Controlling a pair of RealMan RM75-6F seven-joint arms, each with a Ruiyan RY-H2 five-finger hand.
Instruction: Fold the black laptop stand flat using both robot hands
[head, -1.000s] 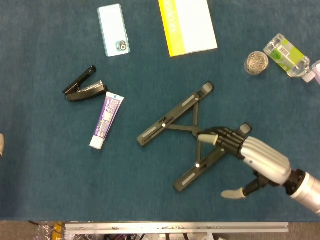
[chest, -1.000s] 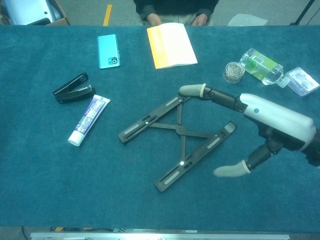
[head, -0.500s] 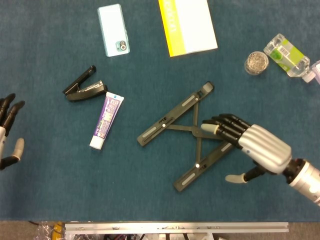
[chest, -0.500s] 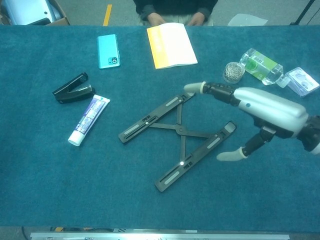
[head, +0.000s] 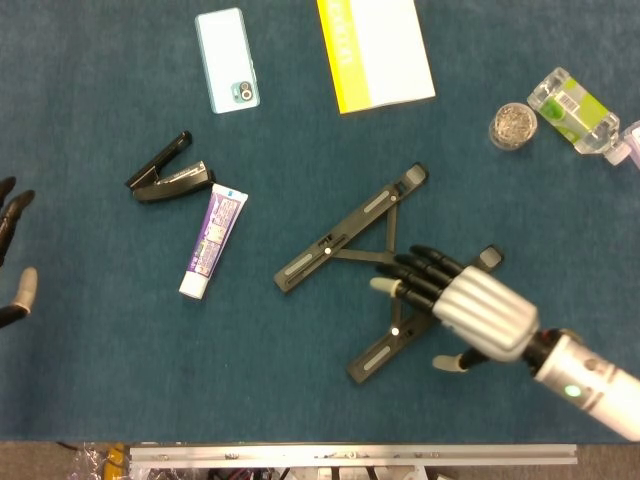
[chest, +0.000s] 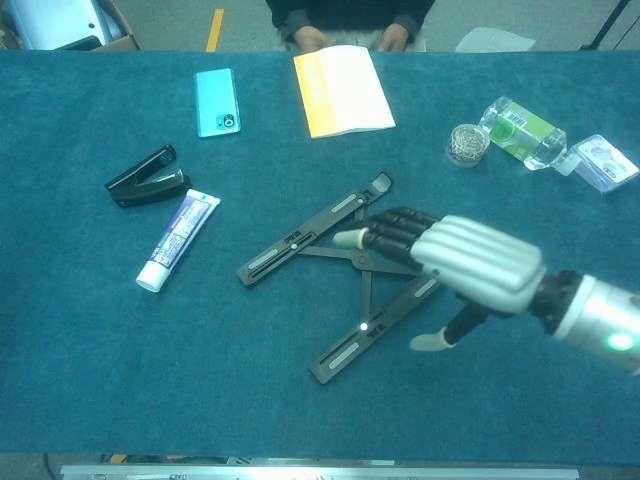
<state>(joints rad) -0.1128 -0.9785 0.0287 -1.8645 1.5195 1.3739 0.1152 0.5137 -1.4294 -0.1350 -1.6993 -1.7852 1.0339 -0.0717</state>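
The black laptop stand (head: 345, 233) lies spread in an X shape on the blue cloth, one bar running up to the right and the other (head: 375, 355) nearer the front edge. My right hand (head: 470, 310) is over the nearer bar's right end, its fingers (head: 415, 275) stretched out leftward across the crossing links and its thumb (head: 450, 362) held apart below. It grips nothing. The chest view shows the same hand (chest: 470, 262) covering the stand (chest: 300, 236) at its middle right. Only the fingertips and thumb of my left hand (head: 10, 212) show at the far left edge, spread and holding nothing, far from the stand.
A black stapler (head: 168, 178) and a toothpaste tube (head: 212, 243) lie left of the stand. A teal phone (head: 227, 60) and a yellow-white booklet (head: 375, 50) lie at the back. A small jar (head: 512, 125) stands and a clear bottle (head: 575, 110) lies at the back right.
My right hand has come down, so its fingers now cover the stand's crossing. My left hand has slid back toward the left edge. The stand has not moved.
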